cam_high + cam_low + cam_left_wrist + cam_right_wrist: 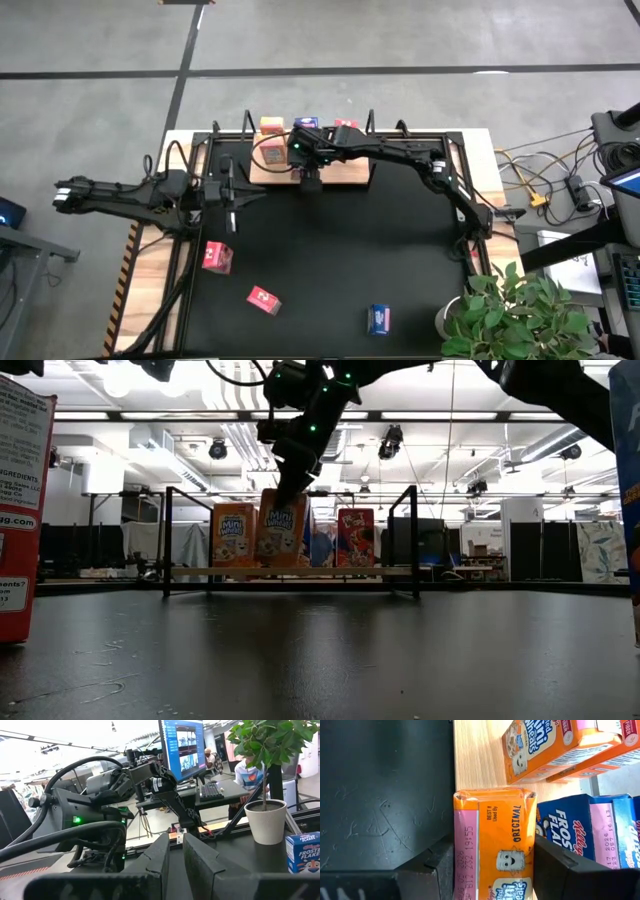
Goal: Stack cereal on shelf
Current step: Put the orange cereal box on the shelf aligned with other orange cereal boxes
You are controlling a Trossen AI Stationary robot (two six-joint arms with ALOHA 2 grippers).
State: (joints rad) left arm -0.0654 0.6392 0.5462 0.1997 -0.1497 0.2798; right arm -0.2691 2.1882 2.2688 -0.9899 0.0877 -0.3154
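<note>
The right hand (490, 862) sits over the shelf (345, 172), fingers spread, with an orange cereal box (495, 845) standing between them on the board, long axis upright. The left hand (232, 205), fingers slightly apart, waits farther off.

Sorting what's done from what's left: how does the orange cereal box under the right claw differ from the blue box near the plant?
The orange box stands on the shelf between the right claw's fingers; the blue box lies on the black mat, untouched. Orange sits among other boxes; blue lies alone. Both are small cereal cartons.
</note>
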